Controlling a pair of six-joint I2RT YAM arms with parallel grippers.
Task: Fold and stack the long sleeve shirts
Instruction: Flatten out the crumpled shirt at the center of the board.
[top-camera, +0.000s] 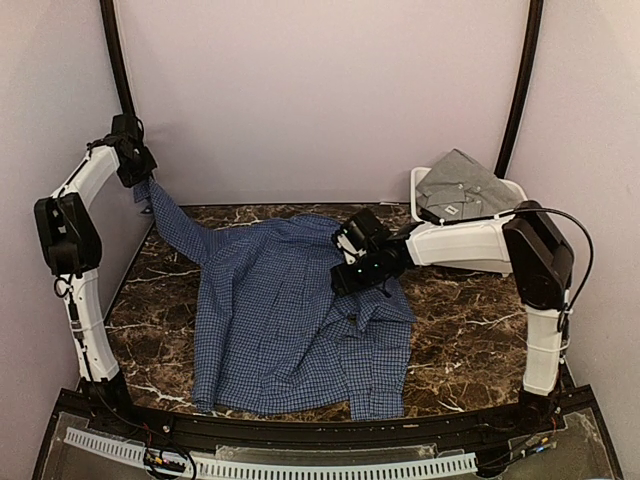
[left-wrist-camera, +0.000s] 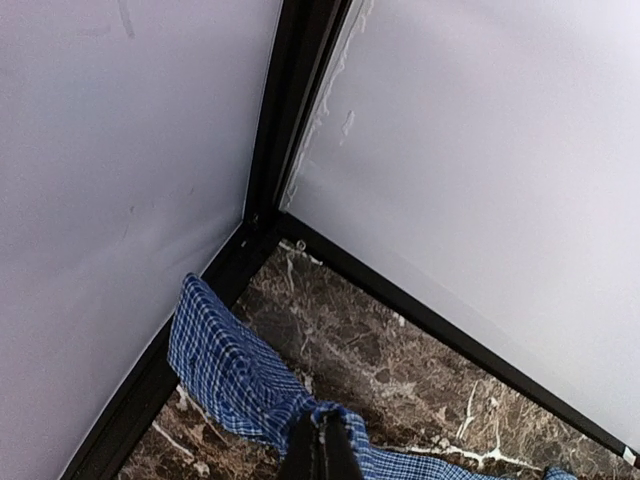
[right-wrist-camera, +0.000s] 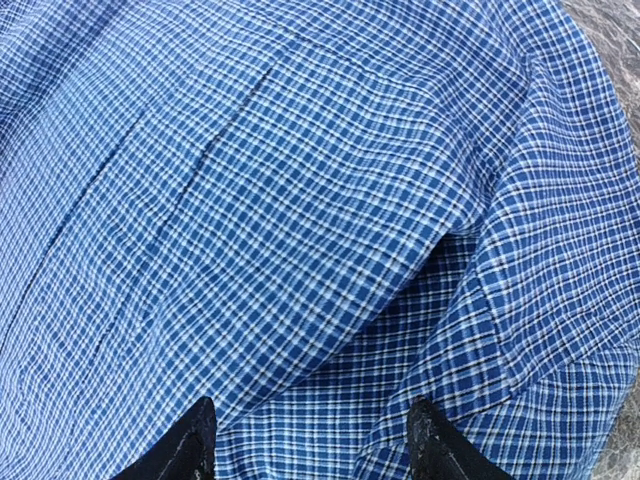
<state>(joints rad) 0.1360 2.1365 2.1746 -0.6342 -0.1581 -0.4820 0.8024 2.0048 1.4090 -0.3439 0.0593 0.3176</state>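
The navy-blue checked long sleeve shirt (top-camera: 285, 320) lies spread over the marble table, one sleeve stretched up to the far left corner. My left gripper (top-camera: 138, 172) is shut on that sleeve's end and holds it raised near the wall. In the left wrist view the gripper (left-wrist-camera: 322, 428) pinches the cloth and the cuff (left-wrist-camera: 220, 365) hangs off to the left. My right gripper (top-camera: 347, 262) hovers open over the shirt's upper right part. In the right wrist view, checked cloth (right-wrist-camera: 300, 200) fills the frame and nothing lies between the right gripper's (right-wrist-camera: 312, 425) fingers. The grey shirt (top-camera: 462, 183) lies folded in the bin.
A white plastic bin (top-camera: 416, 190) stands at the back right corner with the grey shirt in it. Walls and black frame posts (left-wrist-camera: 290, 120) close the table's left, back and right sides. Bare marble (top-camera: 470, 330) shows to the right of the blue shirt.
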